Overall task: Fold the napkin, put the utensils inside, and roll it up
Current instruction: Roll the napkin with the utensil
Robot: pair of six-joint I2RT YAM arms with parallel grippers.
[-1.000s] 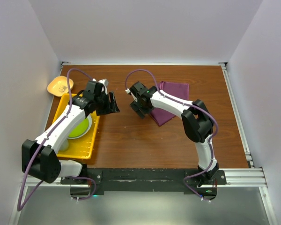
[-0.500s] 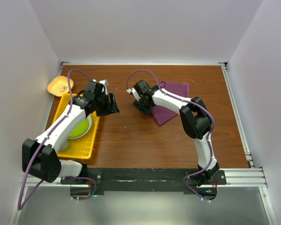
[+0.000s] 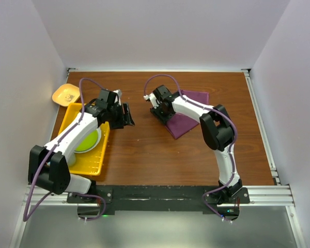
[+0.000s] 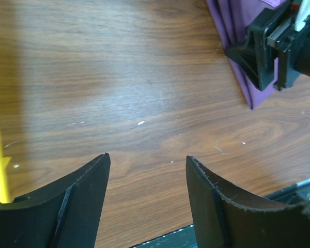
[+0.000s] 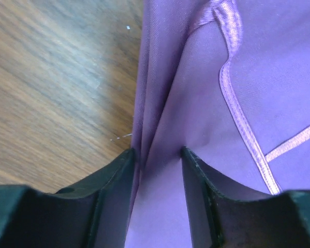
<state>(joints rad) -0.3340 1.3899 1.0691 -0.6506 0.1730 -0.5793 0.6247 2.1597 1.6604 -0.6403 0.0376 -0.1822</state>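
Overhead view of a brown wood-grain surface (image 3: 144, 155) enclosed by pale walls, with two white and black robot arms reaching in from the near edge.

A soft plum-purple cloth napkin (image 3: 182, 125) lies flat on the surface right of centre, toward the far side. It is turned at an angle, so one corner points toward the near edge. The right arm crosses over its middle.

The right end effector (image 5: 157, 151) is down at the napkin's left border. In the right wrist view, its two black fingers stand a narrow gap apart. They straddle a long crease where the cloth's layers meet the wood, and purple cloth fills the gap. It is not possible to tell whether the fingers are pressing on the cloth. A lighter stitched hem curves across the napkin just beyond the fingertips.

The left end effector (image 4: 147, 157) hangs over bare wood left of centre, well apart from the napkin. Its fingers are spread wide with nothing between them.

A yellow plastic tray (image 3: 90, 164) sits along the left side, holding a round lime-green plate (image 3: 90, 140) partly hidden under the left arm. A small orange dish (image 3: 65, 94) rests just beyond the tray, in the far left corner.
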